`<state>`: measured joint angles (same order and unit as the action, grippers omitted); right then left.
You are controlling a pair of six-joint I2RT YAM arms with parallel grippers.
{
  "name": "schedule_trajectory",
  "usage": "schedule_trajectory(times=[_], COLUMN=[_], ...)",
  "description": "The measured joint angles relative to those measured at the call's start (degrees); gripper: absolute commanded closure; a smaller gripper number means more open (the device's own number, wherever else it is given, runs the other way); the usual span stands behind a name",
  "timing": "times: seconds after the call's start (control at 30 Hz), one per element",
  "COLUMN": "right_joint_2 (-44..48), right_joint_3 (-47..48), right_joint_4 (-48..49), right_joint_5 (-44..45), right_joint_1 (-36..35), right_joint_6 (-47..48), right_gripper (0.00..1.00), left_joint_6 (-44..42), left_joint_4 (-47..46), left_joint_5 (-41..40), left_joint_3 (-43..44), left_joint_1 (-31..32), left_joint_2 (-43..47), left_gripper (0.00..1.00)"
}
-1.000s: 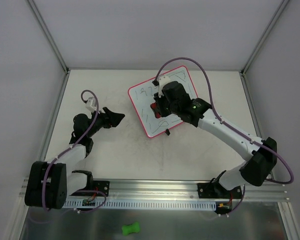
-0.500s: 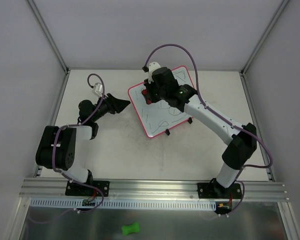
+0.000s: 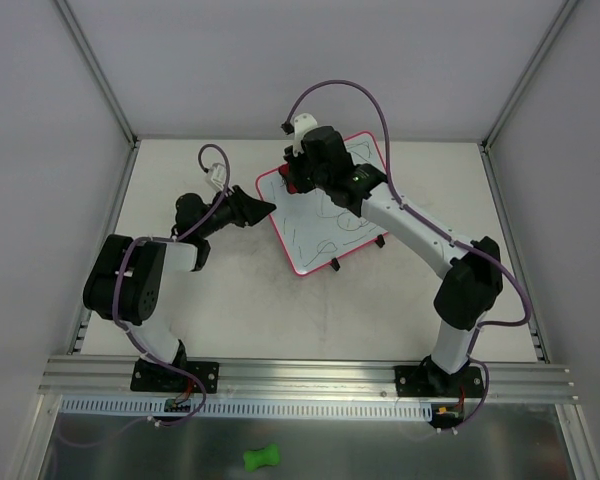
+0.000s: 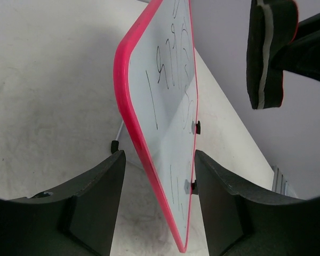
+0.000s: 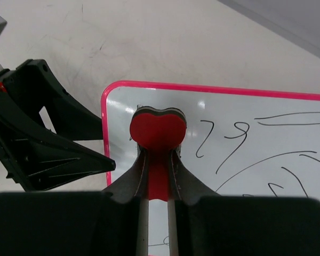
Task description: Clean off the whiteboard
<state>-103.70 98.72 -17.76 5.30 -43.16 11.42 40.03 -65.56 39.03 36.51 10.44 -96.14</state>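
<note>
The whiteboard (image 3: 330, 215) lies tilted at the table's back middle, pink-framed, with dark scribbles across it. My right gripper (image 3: 296, 183) is shut on a red eraser (image 5: 157, 129) and holds it over the board's far left corner (image 5: 245, 154). My left gripper (image 3: 267, 208) is open at the board's left edge. In the left wrist view the board's pink edge (image 4: 129, 101) runs between the two open fingers (image 4: 96, 202), and I cannot tell if they touch it. The eraser (image 4: 269, 50) hangs at the upper right there. Two small black clips (image 4: 197, 127) sit on the board's edge.
The board stands on thin legs with black tips (image 4: 115, 144). A green bone-shaped object (image 3: 262, 458) lies below the metal rail (image 3: 310, 375) at the near edge. Enclosure walls and posts (image 3: 105, 85) close in the back and sides.
My left gripper has moved right to the board's left edge. My right gripper has carried the eraser from the board's middle to its far left corner.
</note>
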Motion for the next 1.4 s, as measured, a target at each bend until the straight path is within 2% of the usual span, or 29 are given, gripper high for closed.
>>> schedule_trajectory(times=[0.17, 0.3, 0.63, 0.73, 0.83, 1.13, 1.23, 1.27, 1.3, 1.4], right_joint_2=[-0.24, -1.44, -4.7, -4.7, -4.72, -4.87, -5.11, -5.22, -5.42, -6.01], right_joint_3=[0.02, 0.07, 0.07, 0.07, 0.07, 0.07, 0.07, 0.07, 0.07, 0.07], right_joint_4=[2.14, 3.43, 4.33, 4.94, 5.27, 5.53, 5.53, 5.53, 5.55, 5.49], right_joint_5=[-0.42, -1.68, -3.54, -3.87, -4.09, -2.62, -2.4, -2.27, -2.01, -1.51], right_joint_1=[0.48, 1.01, 1.18, 1.18, 1.09, -1.18, -1.53, -1.53, -1.53, -1.51], right_joint_6=[1.62, 1.75, 1.75, 1.73, 1.75, 3.74, 4.11, 4.13, 4.15, 4.13], right_gripper=[1.0, 1.0, 1.0, 1.0, 1.0, 1.0, 1.0, 1.0, 1.0, 1.0], left_joint_6=[-0.52, -0.5, -0.52, -0.52, -0.46, -0.48, -0.46, -0.35, 0.13, 1.44], left_joint_4=[-0.26, -1.51, -3.96, -4.2, -4.5, -5.33, -5.33, -5.33, -5.31, -5.64], left_joint_5=[0.02, 0.04, 1.18, 1.33, 1.55, 2.56, 2.75, 2.84, 2.93, 3.1], left_joint_3=[0.0, 0.0, -0.11, -0.17, -0.35, -0.79, -0.79, -0.76, -0.76, -0.76], left_joint_1=[0.5, 0.5, 0.5, 0.5, 0.5, 0.5, 0.5, 0.5, 0.5, 0.5], left_joint_2=[-0.9, -2.67, -4.33, -4.35, -4.35, -4.37, -4.35, -4.35, -4.35, -4.35], left_gripper=[0.5, 0.62, 0.63, 0.67, 0.79, 0.8, 0.86, 0.96, 1.0, 1.0])
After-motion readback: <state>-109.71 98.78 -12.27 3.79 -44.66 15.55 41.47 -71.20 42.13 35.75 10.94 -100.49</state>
